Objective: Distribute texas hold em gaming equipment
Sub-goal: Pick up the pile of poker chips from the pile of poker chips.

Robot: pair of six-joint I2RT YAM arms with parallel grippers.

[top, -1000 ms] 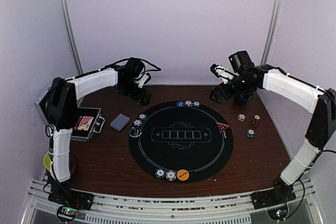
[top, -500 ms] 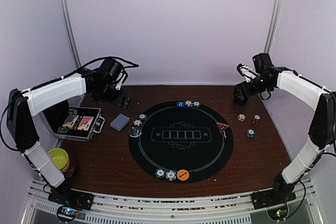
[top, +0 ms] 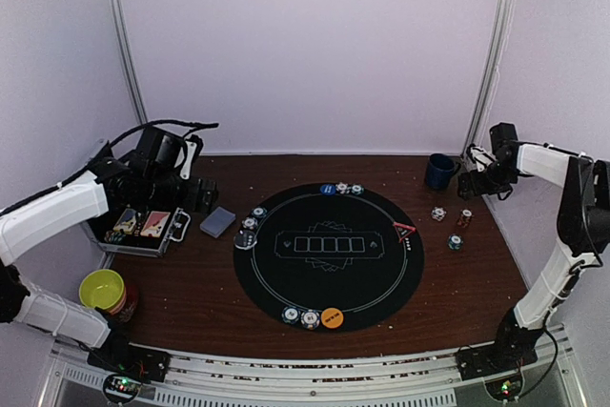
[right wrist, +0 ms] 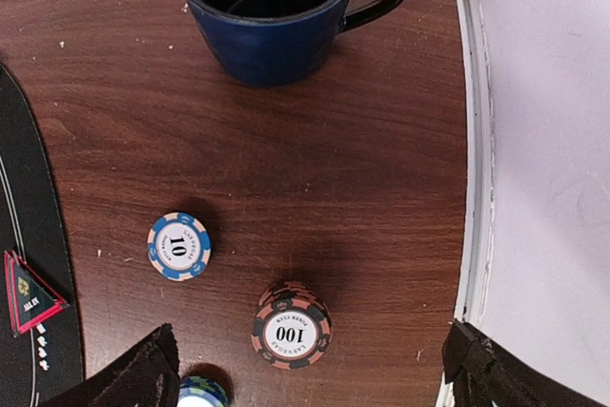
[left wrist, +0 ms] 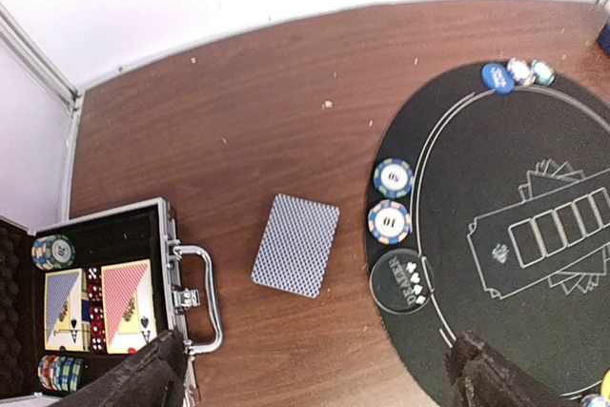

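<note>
My left gripper (left wrist: 319, 383) has its fingers wide apart, holding nothing. Below it, the patterned card deck (left wrist: 296, 244) lies flat on the brown wooden table (left wrist: 238, 121), between the shiny metal case (left wrist: 195, 278) and the round black mat (left wrist: 496, 169). My right gripper (right wrist: 315, 378) is spread wide too, over striped round chips (right wrist: 179, 246) near the dark blue cup (right wrist: 270, 7). One chip is cut off.

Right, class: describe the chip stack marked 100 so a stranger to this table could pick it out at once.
From the black mat, move right onto the bare table, on the near side of the blue cup. Of the chips there, the 100 stack is nearest the right edge. It alone is dark with orange stripes and several chips tall; the 10 chip beside it is blue-edged.
</note>
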